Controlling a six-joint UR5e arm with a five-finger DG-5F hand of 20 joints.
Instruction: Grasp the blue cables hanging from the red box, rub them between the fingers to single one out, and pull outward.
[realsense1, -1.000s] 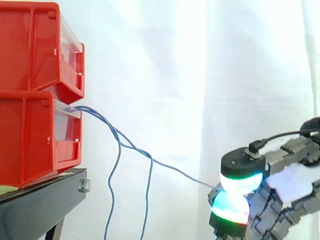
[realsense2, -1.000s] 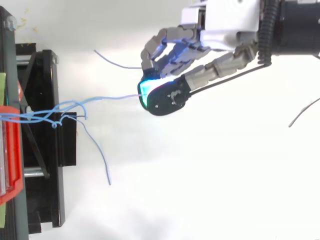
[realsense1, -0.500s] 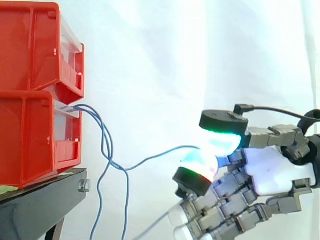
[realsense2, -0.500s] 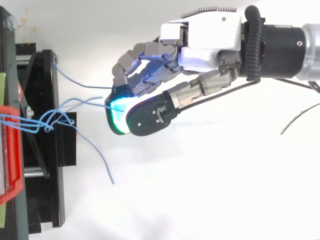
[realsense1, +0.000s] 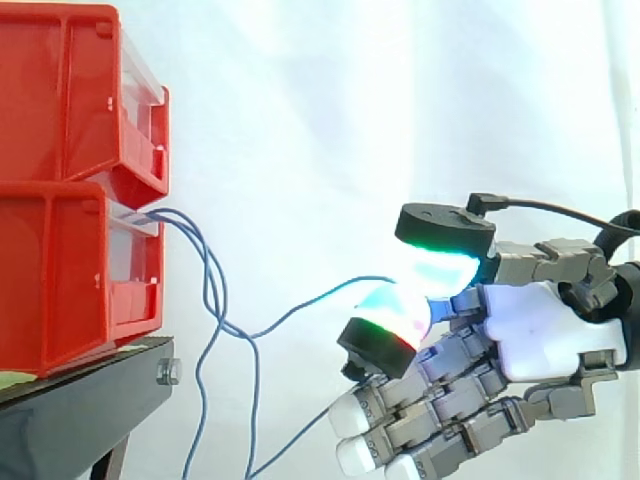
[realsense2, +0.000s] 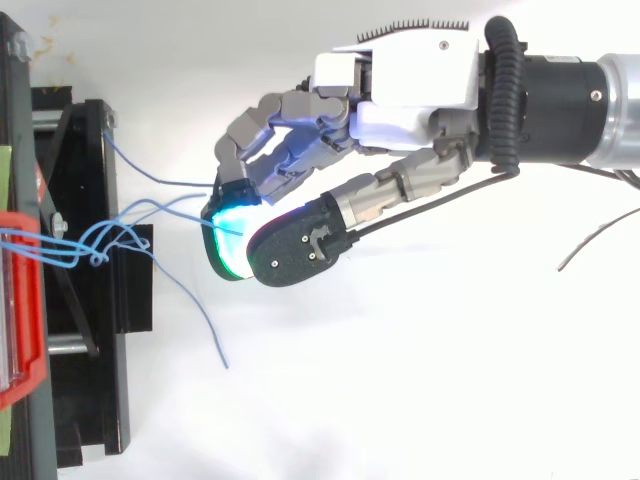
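Note:
Two red bins (realsense1: 60, 270) are stacked on a black stand (realsense1: 90, 390) at the left. Thin blue cables (realsense1: 212, 290) come out of the lower bin's front and hang down in loops. One blue cable (realsense1: 310, 300) runs slack to the right and ends between my hand's glowing pads (realsense1: 440, 265). My hand (realsense1: 545, 335) reaches in from the right, with thumb and a finger pinched on that cable. From above, the hand (realsense2: 420, 85) is just right of the stand (realsense2: 90, 300), with the cables (realsense2: 150, 210) fanning out toward its cyan pad.
A white curtain hangs behind everything. One loose blue cable end (realsense2: 205, 325) trails away below the hand in the top view. A thin grey wire (realsense2: 600, 232) lies at the far right.
My hand has moved left toward the bins and risen. The cable that was taut a second ago now hangs slack, and the lower fingers have stretched out a little.

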